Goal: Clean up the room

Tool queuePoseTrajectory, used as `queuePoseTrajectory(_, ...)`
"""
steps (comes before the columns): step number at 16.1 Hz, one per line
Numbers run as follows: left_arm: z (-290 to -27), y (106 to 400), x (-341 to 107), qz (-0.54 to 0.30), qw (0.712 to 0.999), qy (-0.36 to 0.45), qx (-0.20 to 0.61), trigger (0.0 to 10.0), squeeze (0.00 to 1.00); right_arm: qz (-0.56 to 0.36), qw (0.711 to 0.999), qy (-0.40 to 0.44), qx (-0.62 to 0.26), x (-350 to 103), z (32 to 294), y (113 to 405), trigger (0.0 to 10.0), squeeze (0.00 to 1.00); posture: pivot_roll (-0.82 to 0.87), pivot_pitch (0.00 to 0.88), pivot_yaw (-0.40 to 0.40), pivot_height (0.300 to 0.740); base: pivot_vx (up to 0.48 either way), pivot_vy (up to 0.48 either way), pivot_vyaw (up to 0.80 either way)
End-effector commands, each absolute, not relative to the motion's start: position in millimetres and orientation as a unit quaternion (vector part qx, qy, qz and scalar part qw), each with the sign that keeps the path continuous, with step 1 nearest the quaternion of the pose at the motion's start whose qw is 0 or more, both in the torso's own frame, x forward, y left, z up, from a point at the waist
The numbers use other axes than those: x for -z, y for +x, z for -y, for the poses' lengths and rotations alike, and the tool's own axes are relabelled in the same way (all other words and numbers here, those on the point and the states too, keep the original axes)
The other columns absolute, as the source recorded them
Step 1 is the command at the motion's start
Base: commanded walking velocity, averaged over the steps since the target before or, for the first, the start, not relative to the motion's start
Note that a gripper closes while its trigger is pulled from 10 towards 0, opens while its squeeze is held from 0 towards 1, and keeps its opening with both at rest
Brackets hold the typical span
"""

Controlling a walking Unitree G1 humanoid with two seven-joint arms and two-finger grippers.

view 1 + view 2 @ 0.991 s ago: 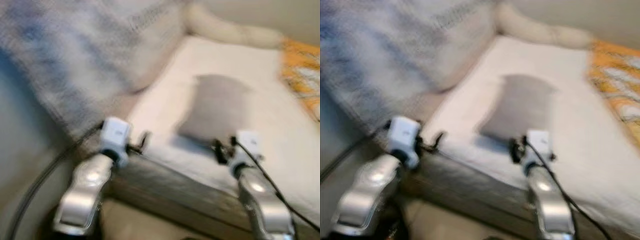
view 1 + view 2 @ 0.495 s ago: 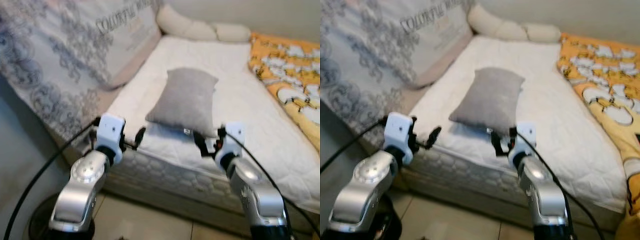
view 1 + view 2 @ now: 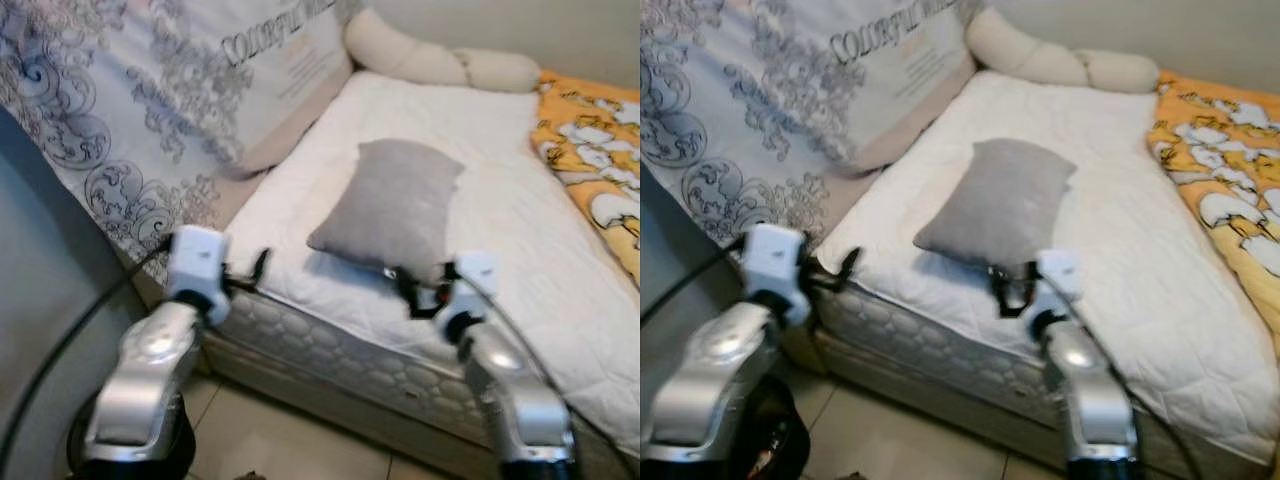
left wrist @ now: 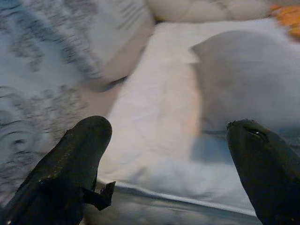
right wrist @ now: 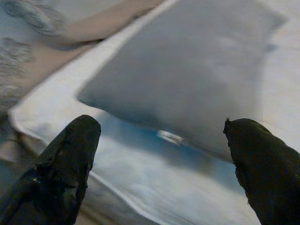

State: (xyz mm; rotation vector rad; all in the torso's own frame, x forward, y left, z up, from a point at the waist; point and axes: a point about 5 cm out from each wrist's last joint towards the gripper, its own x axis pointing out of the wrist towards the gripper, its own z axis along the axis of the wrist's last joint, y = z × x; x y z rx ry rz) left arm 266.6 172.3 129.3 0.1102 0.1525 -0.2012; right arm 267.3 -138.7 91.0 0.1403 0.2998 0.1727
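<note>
1. Grey pillow (image 3: 392,205) lies flat on the white mattress (image 3: 520,210), close to its near edge, a small tag showing at its near side.
2. Right gripper (image 5: 161,154) hangs just short of that near edge, fingers spread wide, holding nothing, touching nothing.
3. Left gripper (image 4: 168,159) is spread wide too, empty, at the mattress corner.
4. Patterned cover (image 3: 150,110) leans alongside on the left; orange blanket (image 3: 590,140) on the far right.
</note>
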Motion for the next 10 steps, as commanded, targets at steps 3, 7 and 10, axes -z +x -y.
queuePoseTrajectory(3,-173,269,-133,-0.064,0.992,0.048,0.099,10.0,0.00,-0.141,0.987,0.061,-0.054,-90,154,258,10.0,0.00,0.01,0.000,-0.015,0.740,0.285,0.000,0.00)
queuePoseTrajectory(7,-177,271,-135,-0.061,0.992,0.051,0.098,10.0,0.00,-0.144,0.986,0.064,-0.048,-89,154,253,10.0,0.00,0.00,0.000,-0.002,0.740,0.285,0.000,0.00)
queuePoseTrajectory(10,-173,271,-134,-0.062,0.991,0.049,0.107,10.0,0.00,-0.138,0.987,0.056,-0.054,-91,154,256,10.0,0.00,0.00,0.000,0.001,0.740,0.289,0.000,0.00)
